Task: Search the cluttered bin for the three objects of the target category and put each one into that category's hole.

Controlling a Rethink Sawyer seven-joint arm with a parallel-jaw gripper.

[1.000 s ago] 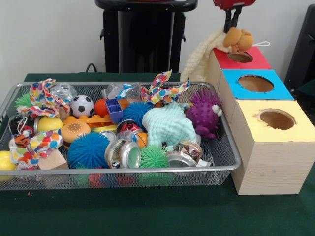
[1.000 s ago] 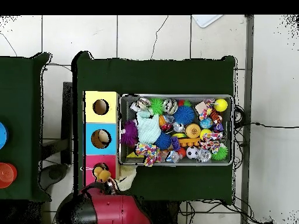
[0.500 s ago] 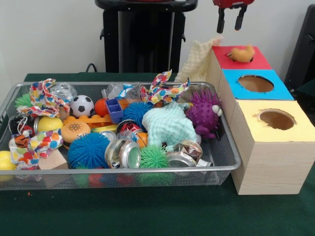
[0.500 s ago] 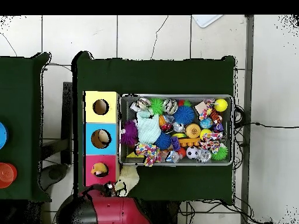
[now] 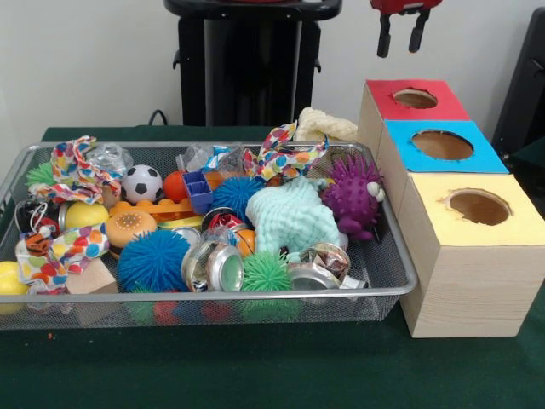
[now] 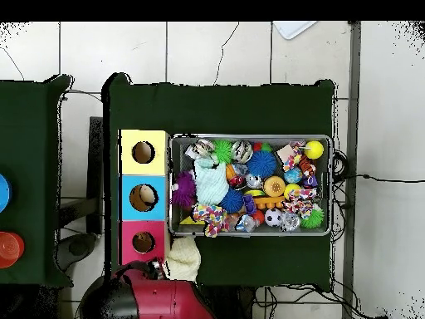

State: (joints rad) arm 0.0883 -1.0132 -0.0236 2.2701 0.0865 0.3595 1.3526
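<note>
My gripper [image 5: 400, 36] hangs open and empty at the top edge, above and behind the red-surround hole [image 5: 415, 98] on the pale wooden box. The hole also shows in the overhead view [image 6: 143, 242], and it looks dark and empty. The orange-brown bear is out of view. The silver wire mesh bin [image 5: 387, 230] is full of toys. A small orange black-striped tiger [image 5: 36, 244] lies at its left end, under a spotted ribbon. I cannot pick out the yellow duckling.
Blue-surround hole [image 5: 442, 144] and yellow-surround hole [image 5: 479, 206] stand nearer on the same box row. A cream cloth [image 5: 328, 124] lies on the table between bin and box. The purple spiky hedgehog [image 5: 351, 198], a mint plush [image 5: 291, 217] and blue spiky balls [image 5: 153, 260] fill the bin.
The gripper opened. The bear dropped onto the red hole and then out of sight through it. The cream cloth fell from the box onto the table.
</note>
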